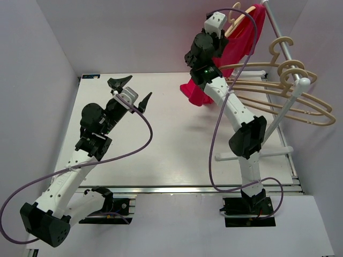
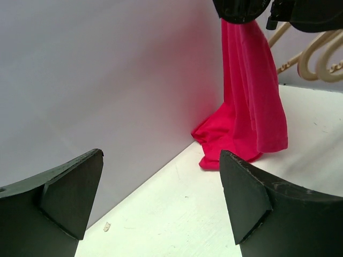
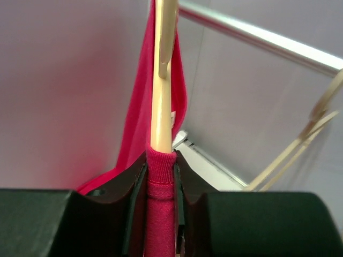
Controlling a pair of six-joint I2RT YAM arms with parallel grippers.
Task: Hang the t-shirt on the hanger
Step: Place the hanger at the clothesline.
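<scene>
**Overhead view.** My left gripper [image 1: 134,90] hangs over the left half of the table [image 1: 177,144], its fingers spread as wide as they go and holding nothing. My right arm reaches up and back, with my right gripper [image 1: 217,22] raised beside the metal rail [image 1: 280,33] of the rack. The t-shirt [image 1: 242,38] hangs from that height in a long red fold. Its lower end lies bunched on the far edge of the table, near the back wall. Three spare hangers [image 1: 278,96] hang further along the rail, well apart from my fingers.

**Right wrist view.** My right gripper [image 3: 161,160] is pinched narrowly on a hemmed edge of the t-shirt [image 3: 161,214]. The hanger [image 3: 162,80] stands upright out of that hem, directly between the jaws. More red cloth trails away behind its left side. The rail [image 3: 262,37] crosses above. From either view I cannot tell whether the hook rests on it.

**Left wrist view.** The two fingertips of my left gripper [image 2: 161,158] stand far apart with only bare tabletop between them. Beyond them the t-shirt [image 2: 252,96] drapes down to the table.
</scene>
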